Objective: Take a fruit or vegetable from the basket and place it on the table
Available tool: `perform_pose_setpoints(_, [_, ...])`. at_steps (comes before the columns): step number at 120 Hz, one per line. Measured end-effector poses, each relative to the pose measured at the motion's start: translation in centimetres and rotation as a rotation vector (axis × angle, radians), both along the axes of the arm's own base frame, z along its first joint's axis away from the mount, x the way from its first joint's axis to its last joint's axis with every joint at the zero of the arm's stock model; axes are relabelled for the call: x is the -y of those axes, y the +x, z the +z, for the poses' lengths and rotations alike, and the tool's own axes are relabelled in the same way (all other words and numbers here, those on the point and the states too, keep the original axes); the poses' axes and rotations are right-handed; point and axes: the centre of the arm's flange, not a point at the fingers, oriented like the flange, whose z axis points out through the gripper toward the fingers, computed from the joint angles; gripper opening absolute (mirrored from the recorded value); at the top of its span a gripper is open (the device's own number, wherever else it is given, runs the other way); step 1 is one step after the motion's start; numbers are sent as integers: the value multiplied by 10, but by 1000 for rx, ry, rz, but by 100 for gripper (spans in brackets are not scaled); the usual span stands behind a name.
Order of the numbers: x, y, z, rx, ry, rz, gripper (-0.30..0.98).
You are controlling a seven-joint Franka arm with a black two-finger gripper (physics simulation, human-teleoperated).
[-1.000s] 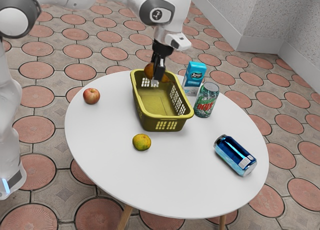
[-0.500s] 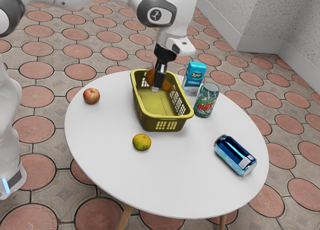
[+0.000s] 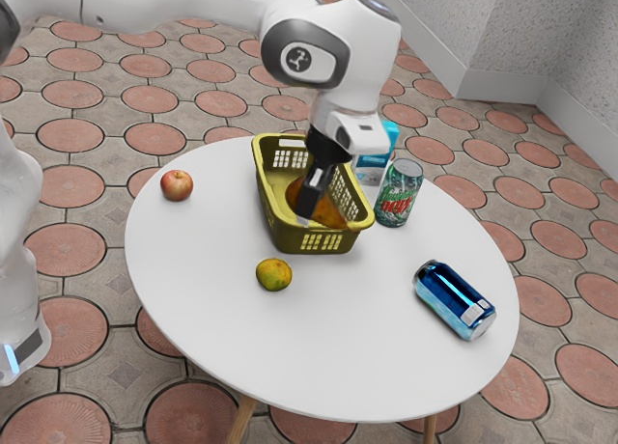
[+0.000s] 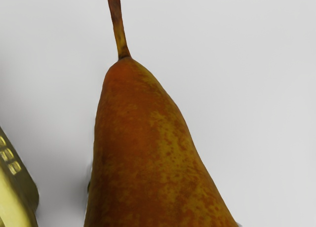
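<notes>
Pear [image 4: 148, 148] aloft, gripper [image 3: 309, 210] closed on it, apparently parted by its girth; desk [image 3: 222, 347] beneath, basket [image 3: 323, 242] alongside. Likely firm, moderately light, easily bruised. Smooth taper may slip: best held across fuller belly, gentle pressure, stem clear.

The large orange-brown pear [image 4: 140, 153], mottled with yellow-green, tapers to a narrow neck with a long brown stem. It is held up above the round white table [image 3: 212, 338], and in the exterior view it overlaps the basket's opening and the rim toward the exterior view's right. The wrist view shows its neck and stem against the white tabletop, with part of the basket to one side. The olive-yellow rectangular plastic basket [image 3: 290, 237] stands upright on the table, its rounded rim uppermost and its walls pierced by rows of small openings. The table has light wooden legs.
</notes>
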Motion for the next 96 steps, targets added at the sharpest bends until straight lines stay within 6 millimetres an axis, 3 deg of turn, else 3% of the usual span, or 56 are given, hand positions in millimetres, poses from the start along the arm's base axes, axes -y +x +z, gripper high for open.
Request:
perform_pose_setpoints(18, [58, -2, -8, 1, -21, -89, 16])
perform_pose_setpoints(33, [95, 16, -11, 17, -43, -144, 16])
perform_pose_setpoints(51, [99, 23, -13, 31, -51, -150, 14])
perform_pose_setpoints(69, [95, 27, -14, 39, -45, -146, 49])
perform_pose_setpoints(96, [101, 30, -15, 37, -39, -160, 65])
